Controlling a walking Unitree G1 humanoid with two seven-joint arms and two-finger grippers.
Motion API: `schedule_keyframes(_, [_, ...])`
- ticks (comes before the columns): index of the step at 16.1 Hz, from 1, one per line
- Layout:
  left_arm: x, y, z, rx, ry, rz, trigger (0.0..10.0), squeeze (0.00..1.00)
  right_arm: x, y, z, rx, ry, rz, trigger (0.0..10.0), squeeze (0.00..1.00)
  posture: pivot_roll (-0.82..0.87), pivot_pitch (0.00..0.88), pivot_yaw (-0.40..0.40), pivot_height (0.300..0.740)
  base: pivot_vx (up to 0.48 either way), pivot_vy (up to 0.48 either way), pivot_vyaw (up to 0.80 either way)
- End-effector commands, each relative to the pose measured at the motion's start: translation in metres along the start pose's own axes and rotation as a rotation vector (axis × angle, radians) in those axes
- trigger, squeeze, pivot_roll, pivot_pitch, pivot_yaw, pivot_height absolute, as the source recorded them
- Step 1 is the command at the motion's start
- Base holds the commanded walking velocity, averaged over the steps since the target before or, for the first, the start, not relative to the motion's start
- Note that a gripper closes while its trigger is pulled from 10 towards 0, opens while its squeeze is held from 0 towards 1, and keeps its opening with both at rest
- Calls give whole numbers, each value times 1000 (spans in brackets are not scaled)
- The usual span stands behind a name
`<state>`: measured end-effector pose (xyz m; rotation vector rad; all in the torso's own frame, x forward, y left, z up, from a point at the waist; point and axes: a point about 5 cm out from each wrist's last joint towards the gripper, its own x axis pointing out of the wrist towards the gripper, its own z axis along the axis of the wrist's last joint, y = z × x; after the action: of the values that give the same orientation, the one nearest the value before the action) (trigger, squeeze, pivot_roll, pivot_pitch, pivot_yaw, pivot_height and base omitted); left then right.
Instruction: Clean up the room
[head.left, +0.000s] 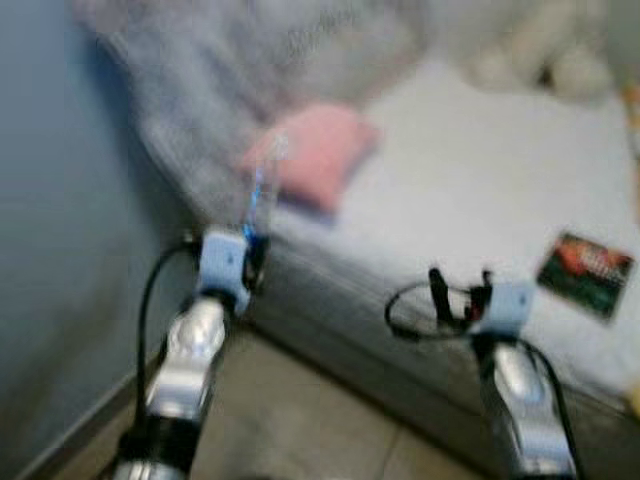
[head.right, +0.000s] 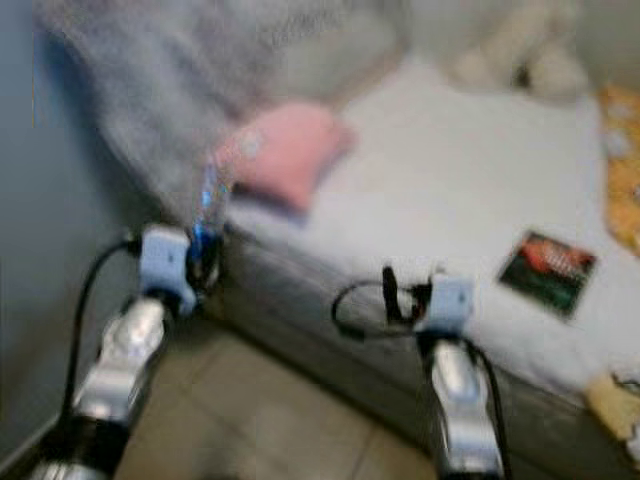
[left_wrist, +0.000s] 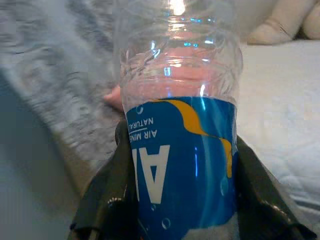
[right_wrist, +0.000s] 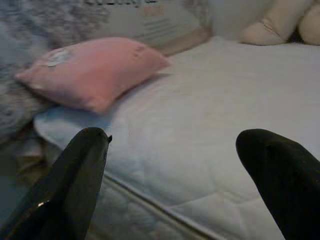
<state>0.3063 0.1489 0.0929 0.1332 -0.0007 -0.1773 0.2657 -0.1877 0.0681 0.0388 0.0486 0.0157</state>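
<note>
Already left gripper (left_wrist: 180, 210) clamped around clear plastic water bottle with blue label (left_wrist: 180, 150), bottle upside down, base above fingers. Right gripper (right_wrist: 175, 170) spread wide, holding nothing; white quilted bed (right_wrist: 210, 140) just ahead.

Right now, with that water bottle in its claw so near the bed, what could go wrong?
The left claw grips the clear plastic bottle with a blue label low down, so its raised base could tip or slip out. The head views are blurred, suggesting motion; a swing might knock the bottle against the white mattress. The open right claw hovers at the mattress edge and could snag the sheet.
</note>
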Motion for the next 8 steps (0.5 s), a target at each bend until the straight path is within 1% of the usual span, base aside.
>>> schedule_keyframes(1, [3,4,4,5,-15,25,10000,0,4,0,3,7,-12,3,10000,0,-78,0,12,740,0,-461,594])
schedule_keyframes(3, [1,8,2,1,-4,44,10000,0,6,0,4,3,-18,9,10000,0,-61,0,9,740,0,-459,584])
schedule_keyframes(7, [0,10,2,63,-7,45,10000,0,9,1,2,1,-9,15,10000,0,-45,0,5,740,0,-458,561])
schedule_keyframes(8, [1,10,3,81,-10,48,10000,0,11,4,2,5,-9,18,10000,0,-42,0,2,740,0,-458,563])
